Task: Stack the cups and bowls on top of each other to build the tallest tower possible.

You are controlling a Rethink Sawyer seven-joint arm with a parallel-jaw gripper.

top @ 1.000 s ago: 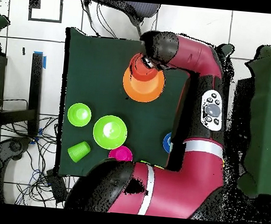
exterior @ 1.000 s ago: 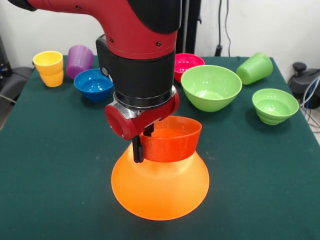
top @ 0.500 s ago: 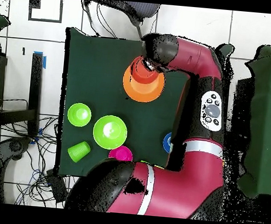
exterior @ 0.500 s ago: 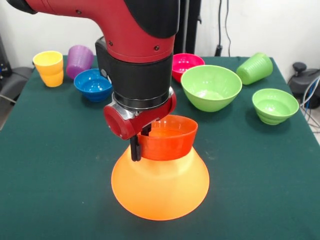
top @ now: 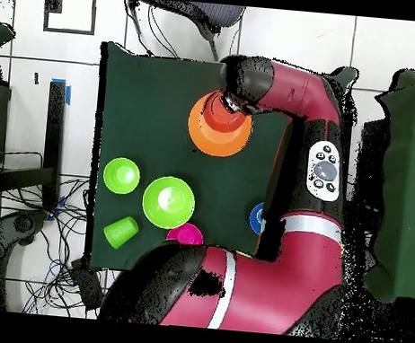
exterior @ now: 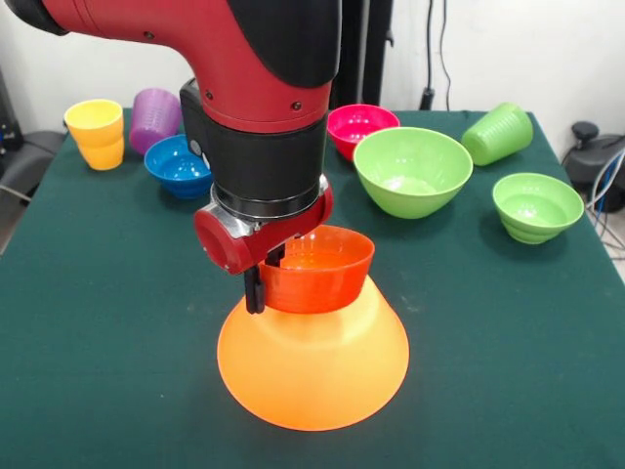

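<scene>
The huge orange bowl (exterior: 312, 366) stands upside down at the table's near middle, also in the overhead view (top: 219, 136). The red-orange bowl (exterior: 322, 278) sits upright on its top, also seen from above (top: 218, 115). My gripper (exterior: 264, 285) is shut on this bowl's left rim, with one finger (exterior: 254, 293) outside the wall and the other inside. At the back stand the yellow cup (exterior: 96, 132), purple cup (exterior: 154, 117), blue bowl (exterior: 181, 164), pink bowl (exterior: 361, 125) and large light green bowl (exterior: 412, 168). A small green bowl (exterior: 535, 203) stands at the right. One light green cup (exterior: 498, 132) lies on its side; the other is hidden.
The green table cloth (exterior: 107, 322) covers the whole top. My arm (top: 289, 213) hides the table's right side in the overhead view, with the blue bowl (top: 256, 217) just showing. Cables (exterior: 605, 186) lie on the floor beyond the right edge.
My gripper has shifted a little to the left in the front view, carrying the red-orange bowl with it across the orange bowl's top. The other things have not moved.
</scene>
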